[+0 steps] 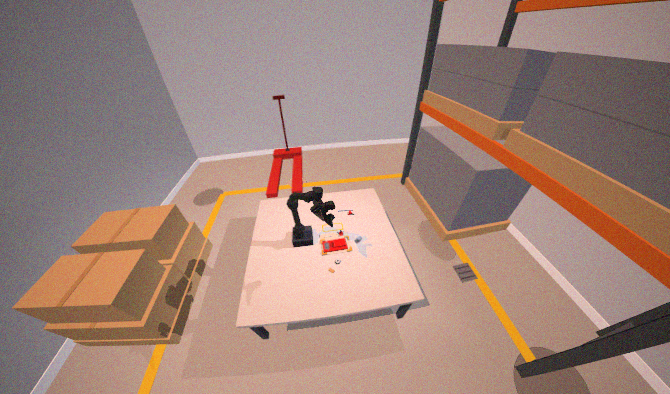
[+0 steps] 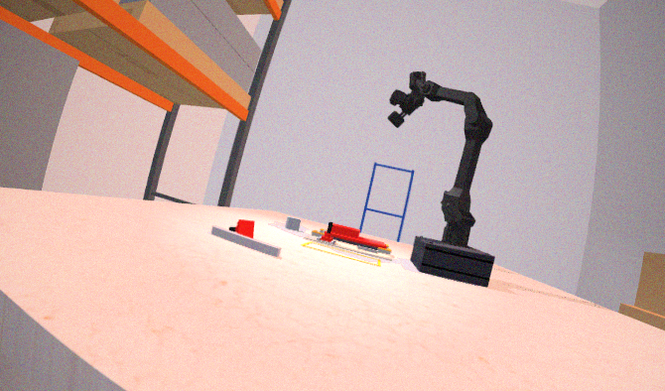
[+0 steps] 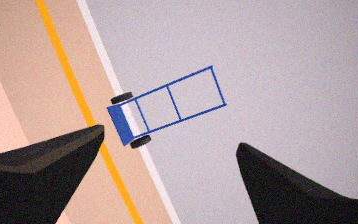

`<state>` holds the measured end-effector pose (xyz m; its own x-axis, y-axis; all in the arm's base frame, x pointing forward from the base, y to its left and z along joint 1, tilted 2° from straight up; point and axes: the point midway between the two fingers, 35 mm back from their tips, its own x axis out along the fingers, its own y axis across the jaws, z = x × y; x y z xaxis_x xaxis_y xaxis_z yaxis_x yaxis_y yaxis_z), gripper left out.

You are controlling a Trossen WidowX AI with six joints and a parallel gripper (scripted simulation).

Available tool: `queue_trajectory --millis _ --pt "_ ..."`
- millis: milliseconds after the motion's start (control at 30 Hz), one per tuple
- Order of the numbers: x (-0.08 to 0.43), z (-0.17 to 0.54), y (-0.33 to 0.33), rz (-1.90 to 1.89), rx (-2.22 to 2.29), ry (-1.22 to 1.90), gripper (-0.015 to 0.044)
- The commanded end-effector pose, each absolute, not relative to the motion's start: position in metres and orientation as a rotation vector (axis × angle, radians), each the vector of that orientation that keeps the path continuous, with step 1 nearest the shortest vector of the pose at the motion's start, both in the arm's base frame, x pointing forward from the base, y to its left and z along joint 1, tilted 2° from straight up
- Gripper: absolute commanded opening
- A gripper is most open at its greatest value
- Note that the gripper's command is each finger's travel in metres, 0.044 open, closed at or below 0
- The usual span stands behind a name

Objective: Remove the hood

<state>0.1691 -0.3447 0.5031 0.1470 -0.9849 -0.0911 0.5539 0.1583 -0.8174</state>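
Note:
The toy car (image 1: pixel 337 244) (image 2: pixel 369 241) is low and red with yellowish parts, and sits on the table in front of the arm. Its red top parts are on it; which one is the hood is too small to tell. The marked area is a thin yellow outline (image 1: pixel 343 228) (image 2: pixel 342 255) on the table beside the car, on the side toward the exterior camera. My gripper (image 1: pixel 331 225) (image 2: pixel 396 119) (image 3: pixel 172 140) is open and empty, high above the table. The wrist view shows neither the car nor the outline.
A small red piece (image 1: pixel 340 232) (image 2: pixel 328 237) lies between car and outline. A red block (image 1: pixel 350 213) (image 2: pixel 245 228) stands by a grey bar (image 2: pixel 245 241). A grey block (image 1: pixel 358 239) (image 2: pixel 293 223), a small wheel-like piece (image 1: pixel 337 262) and an orange piece (image 1: pixel 331 270) lie around the car.

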Motion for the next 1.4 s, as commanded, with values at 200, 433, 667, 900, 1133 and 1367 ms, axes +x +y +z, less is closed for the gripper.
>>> queue_trajectory --millis 200,433,667,900,1133,1367 --pt "0.242 0.412 -0.345 -0.966 -0.602 0.839 0.044" --pt "0.284 0.347 -0.328 -0.773 -0.502 0.917 0.044" --pt "0.318 0.282 -0.298 -0.587 -0.39 1.01 0.044" --pt "0.339 0.218 -0.257 -0.411 -0.27 1.12 0.044" --pt "0.346 0.157 -0.207 -0.249 -0.142 1.251 0.044" --pt "0.338 0.105 -0.154 -0.11 -0.014 1.403 0.044"
